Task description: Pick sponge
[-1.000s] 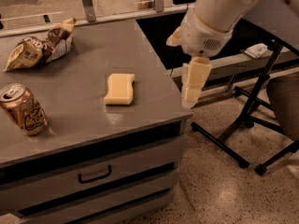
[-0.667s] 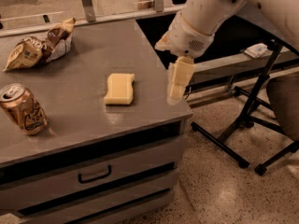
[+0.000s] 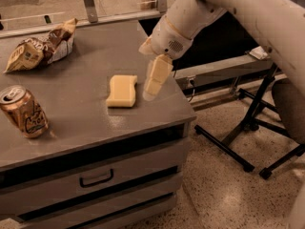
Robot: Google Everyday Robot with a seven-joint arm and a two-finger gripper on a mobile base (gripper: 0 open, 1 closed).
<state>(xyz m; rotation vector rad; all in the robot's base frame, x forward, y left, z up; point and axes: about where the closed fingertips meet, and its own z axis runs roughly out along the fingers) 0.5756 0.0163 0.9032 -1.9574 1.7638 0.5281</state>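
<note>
The sponge (image 3: 122, 90) is a pale yellow flat foam block with wavy sides, lying flat on the grey cabinet top (image 3: 86, 113) near its right edge. My gripper (image 3: 152, 84) hangs from the white arm (image 3: 183, 18) just right of the sponge, pointing down, its tip close above the cabinet top. It is beside the sponge and holds nothing. A narrow gap shows between its tip and the sponge's right edge.
A soda can (image 3: 23, 111) stands at the front left of the cabinet top. A brown-and-yellow snack bag (image 3: 40, 49) lies at the back left. The cabinet's right edge drops to the floor, where a black folding stand (image 3: 248, 123) stands. Drawers (image 3: 95, 178) are below.
My gripper has moved left, from beyond the cabinet's right edge to over the top, and now hangs close beside the sponge. The sponge, can and bag have not moved.
</note>
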